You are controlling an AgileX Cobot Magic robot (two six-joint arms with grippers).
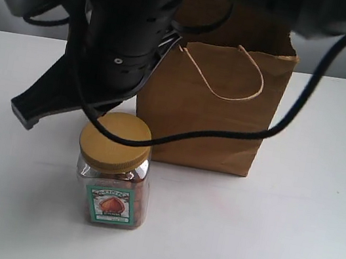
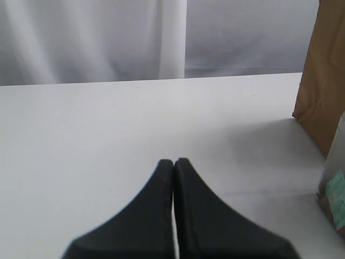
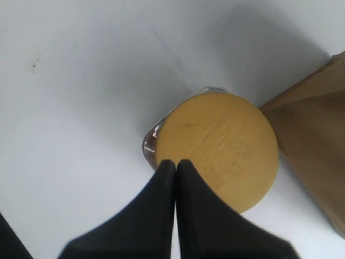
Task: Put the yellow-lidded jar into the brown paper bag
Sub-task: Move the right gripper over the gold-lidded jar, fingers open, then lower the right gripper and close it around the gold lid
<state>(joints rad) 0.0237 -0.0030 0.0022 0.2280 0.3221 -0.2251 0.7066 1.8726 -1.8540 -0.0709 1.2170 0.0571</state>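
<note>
The yellow-lidded jar (image 1: 111,179) stands upright on the white table (image 1: 287,242), label facing front, just left of and in front of the brown paper bag (image 1: 209,109), which stands upright with its cord handle hanging over the front. My right gripper (image 3: 176,162) is shut and empty. It hovers above the jar's lid (image 3: 221,148), its tips over the lid's edge, with the bag (image 3: 312,145) beside it. In the exterior view it is the black finger pair (image 1: 26,113). My left gripper (image 2: 174,161) is shut, empty and low over the table, with the bag (image 2: 323,81) and jar (image 2: 335,189) off to one side.
A black arm (image 1: 123,28) and its cable (image 1: 225,135) cross the bag's upper left and loop over the jar lid. Behind the table is a pale wall or curtain (image 2: 108,43). White tabletop extends left, right and front of the jar.
</note>
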